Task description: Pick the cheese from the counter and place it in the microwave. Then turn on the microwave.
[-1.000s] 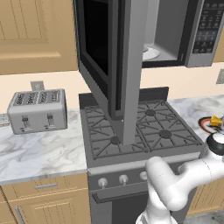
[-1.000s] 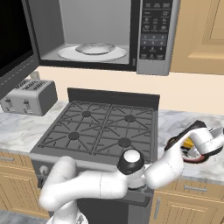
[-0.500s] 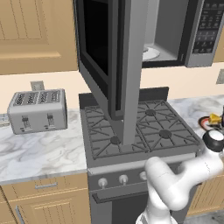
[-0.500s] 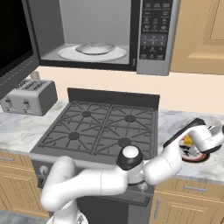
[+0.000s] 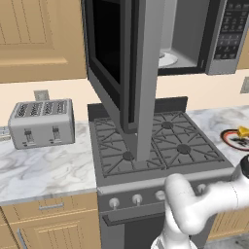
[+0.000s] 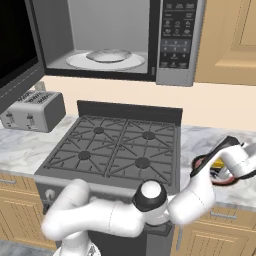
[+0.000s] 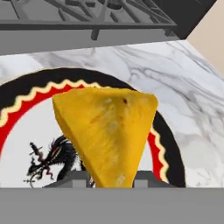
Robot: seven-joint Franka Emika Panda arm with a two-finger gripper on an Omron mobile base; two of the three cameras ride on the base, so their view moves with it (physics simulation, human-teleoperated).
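Note:
The cheese [image 7: 107, 131], a yellow-orange wedge, fills the middle of the hand view and rests on a round plate [image 7: 173, 153] with a black and red rim. My gripper [image 7: 109, 179] is shut on the cheese, one grey fingertip at each side of its lower point. From the right base view the gripper [image 6: 215, 162] is low over that plate [image 6: 227, 181] on the marble counter [image 6: 200, 140], right of the stove. The cheese [image 5: 242, 131] shows at the far right edge of the left base view. Above the stove, the microwave [image 6: 172, 40] stands open, a dish on its white turntable [image 6: 107, 59].
The microwave door [image 5: 138, 73] swings out to the left over the black gas stove [image 6: 117, 147]. A silver toaster [image 5: 43, 122] sits on the left counter [image 5: 48, 168]. Wooden cabinets [image 6: 232, 40] hang to the right of the microwave.
The jaws have narrowed onto the cheese and then held still. The hand sank slightly toward the plate; the base has not moved.

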